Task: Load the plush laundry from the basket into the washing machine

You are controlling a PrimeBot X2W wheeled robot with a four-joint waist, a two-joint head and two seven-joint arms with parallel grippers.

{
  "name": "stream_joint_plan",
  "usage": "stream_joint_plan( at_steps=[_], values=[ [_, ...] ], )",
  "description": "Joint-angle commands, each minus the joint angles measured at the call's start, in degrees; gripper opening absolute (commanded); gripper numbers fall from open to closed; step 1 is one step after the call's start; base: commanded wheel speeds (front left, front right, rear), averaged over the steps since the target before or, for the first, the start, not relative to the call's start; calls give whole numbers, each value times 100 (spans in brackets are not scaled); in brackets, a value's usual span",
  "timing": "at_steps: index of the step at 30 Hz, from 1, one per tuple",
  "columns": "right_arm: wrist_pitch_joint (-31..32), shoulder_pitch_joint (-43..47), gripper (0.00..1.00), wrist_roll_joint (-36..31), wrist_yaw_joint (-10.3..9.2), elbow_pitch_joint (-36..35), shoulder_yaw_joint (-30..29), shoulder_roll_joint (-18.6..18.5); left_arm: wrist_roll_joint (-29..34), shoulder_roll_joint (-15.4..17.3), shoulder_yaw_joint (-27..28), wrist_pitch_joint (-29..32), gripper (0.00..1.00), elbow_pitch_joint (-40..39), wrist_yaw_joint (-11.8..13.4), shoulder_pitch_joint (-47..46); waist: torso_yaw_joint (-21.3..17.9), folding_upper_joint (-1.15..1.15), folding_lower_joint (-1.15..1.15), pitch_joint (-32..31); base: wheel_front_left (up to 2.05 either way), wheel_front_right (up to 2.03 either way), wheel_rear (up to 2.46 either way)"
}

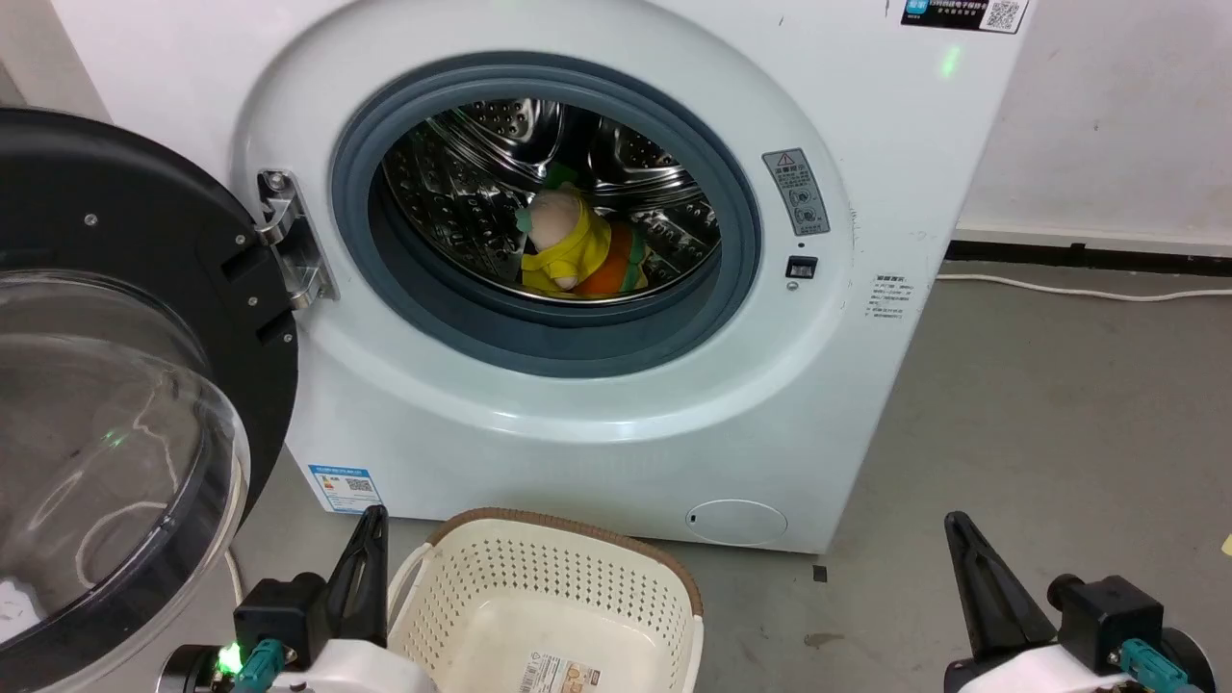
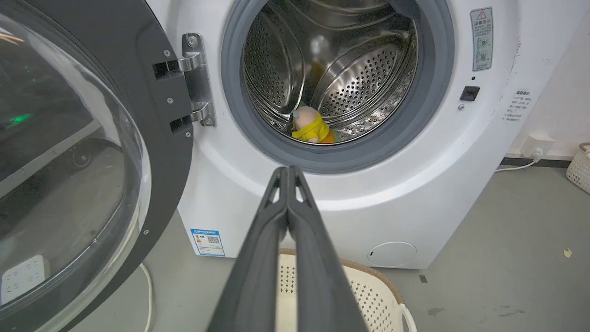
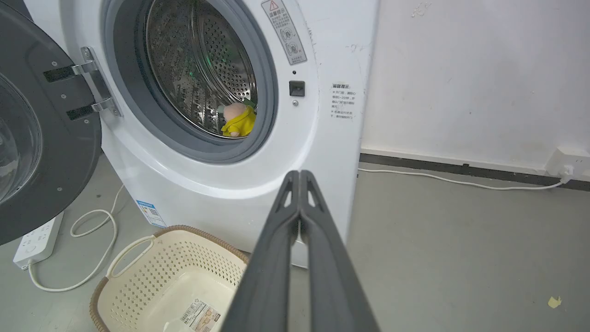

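A: Whereabouts of plush (image 1: pixel 568 252)?
B: Inside washer (image 1: pixel 597 423), low in drum (image 1: pixel 462 202), just behind gasket (image 1: pixel 549 337). Peach head uppermost, yellow garment below, orange part at its right.
A: And basket (image 1: pixel 539 568)?
B: On floor (image 1: pixel 1039 404), near side of washer, just in front of it. Label (image 1: pixel 563 674) stuck to inner bottom.
A: Door (image 1: pixel 115 404)?
B: Swung wide to the left on hinge (image 1: pixel 289 241), clear bulge turned toward the near side.
A: State of left gripper (image 1: pixel 373 520)?
B: Closed tight, gripping nothing. Low, just left of basket, tips aimed at washer, apart from it.
A: State of right gripper (image 1: pixel 958 525)?
B: Likewise closed tight, gripping nothing. Well right of basket, over bare floor, tips aimed far.
A: Anything else on the ground?
B: White power strip (image 3: pixel 37 233) at left, beneath door. White cable (image 3: pixel 461 180) along foot of far wall (image 3: pixel 461 69) at right, up to a socket (image 3: pixel 564 166).
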Motion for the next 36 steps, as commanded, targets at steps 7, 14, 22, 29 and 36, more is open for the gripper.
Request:
stream_joint_plan(
  at_steps=[7,14,22,29,36],
  values=[
    [102,-131,0,-122,3,-46,-34,-1,151,-39,50,112,0,-59,29,-89,-6,0,0,14,0,0,0],
    [172,-176,0,-185,3,-53,-49,-1,224,-64,72,183,0,-83,34,-110,-10,0,0,24,0,0,0],
    [266,-236,0,-268,4,-63,-68,-1,322,-96,101,276,0,-115,42,-138,-16,0,0,38,0,0,0],
    [348,-289,0,-341,4,-72,-85,-1,407,-125,127,358,0,-144,49,-163,-21,0,0,50,0,0,0],
    [431,-341,0,-415,4,-80,-102,-1,493,-153,153,440,0,-172,55,-188,-26,0,0,63,0,0,0]
  ],
)
